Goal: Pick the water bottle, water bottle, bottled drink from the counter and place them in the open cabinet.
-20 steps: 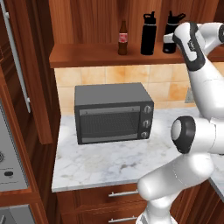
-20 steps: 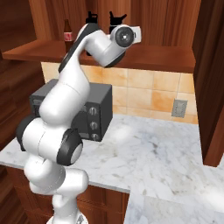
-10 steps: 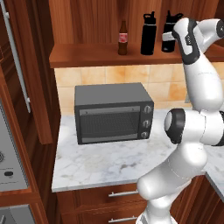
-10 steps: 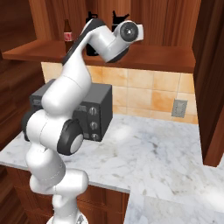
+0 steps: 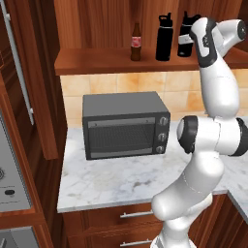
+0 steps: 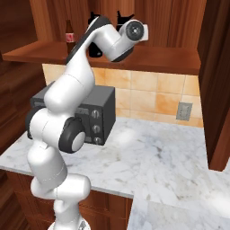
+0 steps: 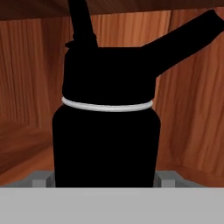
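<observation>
Gripper (image 7: 105, 177) wide around second water bottle (image 7: 105, 135), on cabinet shelf (image 5: 97, 60) | grip unclear | bottled drink (image 5: 136, 42), first water bottle (image 5: 164, 38) shelved.

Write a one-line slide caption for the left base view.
Brown bottled drink and two black water bottles stand on the cabinet shelf above a toaster oven; the arm reaches the rightmost bottle.

On my left base view the cabinet (image 5: 97, 60) shelf carries, left to right, the bottled drink (image 5: 136, 42), one water bottle (image 5: 164, 38), then the second water bottle (image 5: 184, 36), partly behind my arm. Below, a toaster oven (image 5: 125, 125) sits on the counter (image 5: 111, 179) against the tiled wall (image 6: 148, 96).
</observation>
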Controlling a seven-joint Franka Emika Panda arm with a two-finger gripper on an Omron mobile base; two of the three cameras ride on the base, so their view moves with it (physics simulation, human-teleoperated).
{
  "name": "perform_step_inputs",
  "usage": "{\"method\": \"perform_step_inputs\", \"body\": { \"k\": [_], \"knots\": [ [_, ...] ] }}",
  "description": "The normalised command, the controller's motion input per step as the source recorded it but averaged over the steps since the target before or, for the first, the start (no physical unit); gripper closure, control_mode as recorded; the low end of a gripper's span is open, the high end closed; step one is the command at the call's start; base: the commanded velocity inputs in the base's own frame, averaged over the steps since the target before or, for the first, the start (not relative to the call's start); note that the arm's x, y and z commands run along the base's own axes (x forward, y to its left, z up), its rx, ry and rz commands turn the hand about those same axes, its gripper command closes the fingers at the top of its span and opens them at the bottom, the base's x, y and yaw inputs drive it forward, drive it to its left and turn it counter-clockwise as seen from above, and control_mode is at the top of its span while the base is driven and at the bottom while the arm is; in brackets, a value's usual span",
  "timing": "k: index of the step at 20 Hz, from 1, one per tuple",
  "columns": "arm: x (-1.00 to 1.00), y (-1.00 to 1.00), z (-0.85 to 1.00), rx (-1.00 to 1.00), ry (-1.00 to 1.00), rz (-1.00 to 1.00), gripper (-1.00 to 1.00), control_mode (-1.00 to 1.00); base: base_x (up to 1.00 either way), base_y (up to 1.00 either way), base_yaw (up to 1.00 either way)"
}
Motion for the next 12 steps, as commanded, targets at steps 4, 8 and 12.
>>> {"method": "perform_step_inputs", "body": {
  "k": [4, 8, 12],
  "knots": [
    [0.0, 0.0, -0.36, 0.0, 0.0, 0.0, 1.0, -1.0, 0.0, 0.0, 0.0],
    [0.0, 0.0, -0.32, 0.0, 0.0, 0.0, 1.0, -1.0, 0.0, 0.0, 0.0],
    [0.0, 0.0, -0.32, 0.0, 0.0, 0.0, -1.0, -1.0, 0.0, 0.0, 0.0]
  ]
}}
